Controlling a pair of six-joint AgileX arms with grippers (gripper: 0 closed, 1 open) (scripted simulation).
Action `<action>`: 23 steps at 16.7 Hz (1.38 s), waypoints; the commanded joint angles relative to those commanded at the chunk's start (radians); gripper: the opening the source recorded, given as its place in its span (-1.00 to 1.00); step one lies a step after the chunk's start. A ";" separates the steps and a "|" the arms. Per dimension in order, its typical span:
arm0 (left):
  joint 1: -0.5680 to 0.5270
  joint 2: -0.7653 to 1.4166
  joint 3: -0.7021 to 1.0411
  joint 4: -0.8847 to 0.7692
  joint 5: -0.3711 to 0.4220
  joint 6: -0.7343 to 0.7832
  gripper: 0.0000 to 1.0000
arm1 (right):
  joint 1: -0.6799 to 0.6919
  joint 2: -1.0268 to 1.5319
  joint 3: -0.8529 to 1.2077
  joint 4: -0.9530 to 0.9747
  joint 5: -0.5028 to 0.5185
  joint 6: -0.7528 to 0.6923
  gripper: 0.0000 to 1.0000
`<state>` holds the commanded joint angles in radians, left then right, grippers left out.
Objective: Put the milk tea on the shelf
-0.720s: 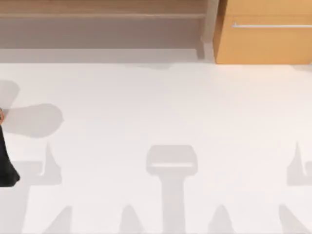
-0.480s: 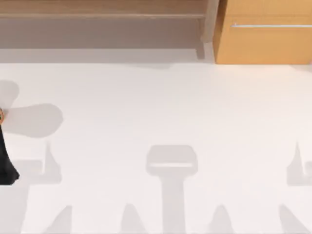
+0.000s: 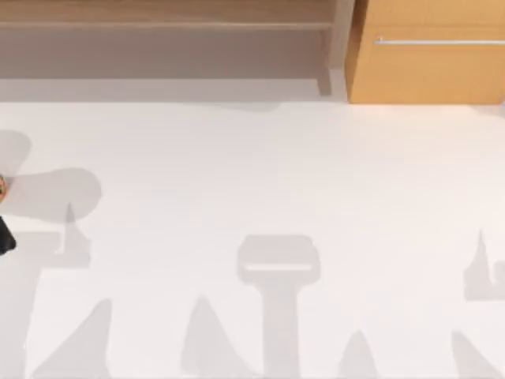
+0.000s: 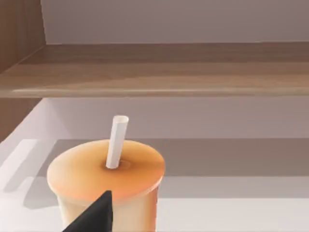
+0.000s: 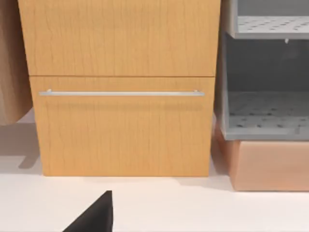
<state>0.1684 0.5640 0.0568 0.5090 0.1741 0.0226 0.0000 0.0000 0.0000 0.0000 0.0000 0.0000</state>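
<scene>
Bench: white tabletop (image 3: 260,166), bare across the middle; only arm shadows on it.
Left edge: left gripper (image 3: 5,235) is a dark sliver at the bench's left edge, with a small orange bit of the milk tea (image 3: 1,187) just beyond it toward the back.
Milk tea, wrist view: cup (image 4: 107,186) sits directly ahead of the left gripper (image 4: 94,217), upright on the bench, orange-tan lid, white straw (image 4: 116,141) standing from the lid's centre.
Handling (judgement): probably light, thin-walled and easy to squash; smooth sides could slip; liquid inside, so keep it upright. Take the cup body at mid-height, clear of lid and straw.
Left gripper state: one dark finger tip overlaps the cup's lower wall; can't tell how wide the fingers are or whether they touch it.
Back edge, left to middle: shelf (image 3: 166,24), long brown board; pale upright post (image 3: 338,47) at its right end. Left wrist view shows the shelf (image 4: 164,72) beyond the cup.
Back right corner: orange-tan cabinet (image 3: 430,63) with silver bar handle (image 3: 438,41).
Right gripper: facing the cabinet (image 5: 120,87) from near the bench's right side; can't tell its opening; grey rack (image 5: 265,72) beside the cabinet.
</scene>
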 joint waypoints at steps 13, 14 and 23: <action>0.285 1.133 0.084 0.933 0.318 0.035 1.00 | 0.000 0.000 0.000 0.000 0.000 0.000 1.00; 0.295 1.171 0.088 0.965 0.330 0.037 1.00 | 0.000 0.000 0.000 0.000 0.000 0.000 1.00; 0.298 1.230 0.104 1.001 0.336 0.038 1.00 | 0.000 0.000 0.000 0.000 0.000 0.000 1.00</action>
<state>0.4664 1.7944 0.1612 1.5101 0.5098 0.0608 0.0000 0.0000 0.0000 0.0000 0.0000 0.0000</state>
